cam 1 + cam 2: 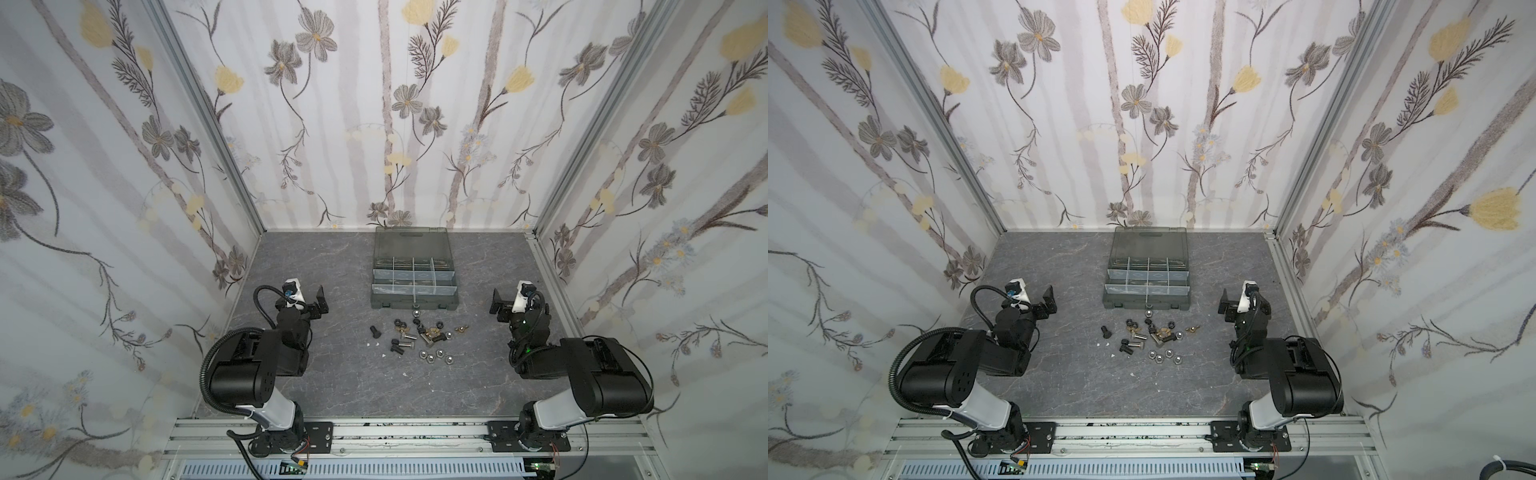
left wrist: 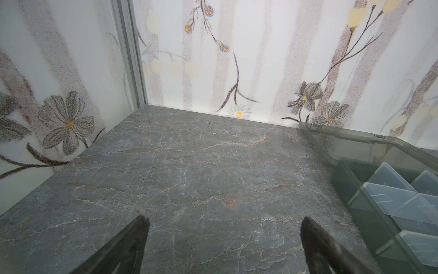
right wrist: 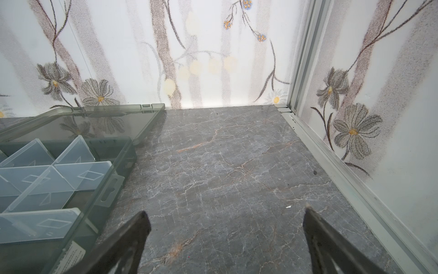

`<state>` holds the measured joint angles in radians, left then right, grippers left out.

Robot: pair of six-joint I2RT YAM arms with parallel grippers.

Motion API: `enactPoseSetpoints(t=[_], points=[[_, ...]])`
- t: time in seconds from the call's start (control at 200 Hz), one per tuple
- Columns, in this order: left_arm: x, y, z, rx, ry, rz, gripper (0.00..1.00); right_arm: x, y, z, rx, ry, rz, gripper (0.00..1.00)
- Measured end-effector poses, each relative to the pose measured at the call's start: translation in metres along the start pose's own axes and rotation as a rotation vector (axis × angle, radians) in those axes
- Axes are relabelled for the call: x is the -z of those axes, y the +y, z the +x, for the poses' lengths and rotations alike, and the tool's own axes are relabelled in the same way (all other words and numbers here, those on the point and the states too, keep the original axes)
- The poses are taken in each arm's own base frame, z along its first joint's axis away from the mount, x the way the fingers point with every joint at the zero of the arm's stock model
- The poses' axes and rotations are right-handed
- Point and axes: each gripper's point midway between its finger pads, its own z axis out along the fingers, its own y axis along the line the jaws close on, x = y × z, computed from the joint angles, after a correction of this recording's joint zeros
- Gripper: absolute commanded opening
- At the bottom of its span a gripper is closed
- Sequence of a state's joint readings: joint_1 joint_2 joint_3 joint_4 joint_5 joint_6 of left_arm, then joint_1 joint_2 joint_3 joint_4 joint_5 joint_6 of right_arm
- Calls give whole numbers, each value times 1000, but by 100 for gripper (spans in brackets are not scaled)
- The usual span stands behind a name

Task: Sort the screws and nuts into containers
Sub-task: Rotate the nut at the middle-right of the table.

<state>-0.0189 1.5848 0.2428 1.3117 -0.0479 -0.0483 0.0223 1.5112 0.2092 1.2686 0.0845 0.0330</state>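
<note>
While the screws [image 1: 375, 331] and nuts [image 1: 436, 354] lie loose in one cluster on the grey marbled surface [image 1: 332, 382], just in front of the organizer case [image 1: 390, 305], the left fingers [image 2: 128, 244] and right fingers [image 3: 125, 242] sit well off to either side. Both pairs are spread wide, holding nothing. Case lid [image 1: 409, 243] open, laid back toward the rear wall. Compartments [image 1: 401, 276] split by translucent dividers.

place: probably lab test cell | evidence: aluminium rail [image 1: 415, 433], floral-papered panels [image 1: 365, 124]
</note>
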Motion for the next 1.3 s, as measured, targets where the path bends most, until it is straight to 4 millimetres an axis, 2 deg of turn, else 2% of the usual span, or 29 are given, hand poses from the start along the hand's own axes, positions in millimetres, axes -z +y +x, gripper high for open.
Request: enactPoseSetpoints(t=[0.18,0.21,0.275,0.33,0.405,0.45,0.49,0.585,0.679,0.724,0.749,0.754,0.839,0.889,0.939,1.134,1.299], points=[[0,0,0,0,0,2,100,0,-2,0,-1,1,4,100],[0,0,0,0,1,4,100,0,-2,0,-1,1,3,94],[-1,1,-1,1,-1,3,100,-1,-4,0,-5,2,8,90],[-2,1,-1,2,2,2,100,-4,-4,-2,-14,10,10,83],[-7,2,-8,3,13,-14,100,-22,-3,-26,-15,11,4,82],[-12,-1,-24,3,-3,-30,100,-32,-1,-46,-20,3,-2,83],[-15,-8,-47,3,-36,-44,100,-38,1,-70,-23,-17,-6,83],[-11,-33,-92,-13,-98,-30,100,-43,5,-101,-78,2,-16,83],[-8,-54,-146,-25,-121,-30,100,-42,15,-112,-140,63,-53,83],[-7,-61,-176,-29,-132,-27,100,-41,28,-114,-162,114,-88,83],[-7,-64,-185,-30,-130,-23,100,-41,34,-115,-167,134,-106,83],[-6,-65,-194,-30,-132,-21,100,-41,38,-116,-167,143,-115,83],[-6,-75,-219,-59,-93,2,100,-35,66,-115,-175,236,-177,82],[-7,-82,-221,-91,-43,29,100,-29,82,-110,-185,300,-217,80],[-8,-87,-218,-121,10,46,100,-24,87,-102,-203,353,-220,80],[2,-96,-171,-214,211,107,100,12,109,-35,-280,627,-224,81],[9,-103,-153,-238,266,157,100,32,112,4,-312,767,-191,81]])
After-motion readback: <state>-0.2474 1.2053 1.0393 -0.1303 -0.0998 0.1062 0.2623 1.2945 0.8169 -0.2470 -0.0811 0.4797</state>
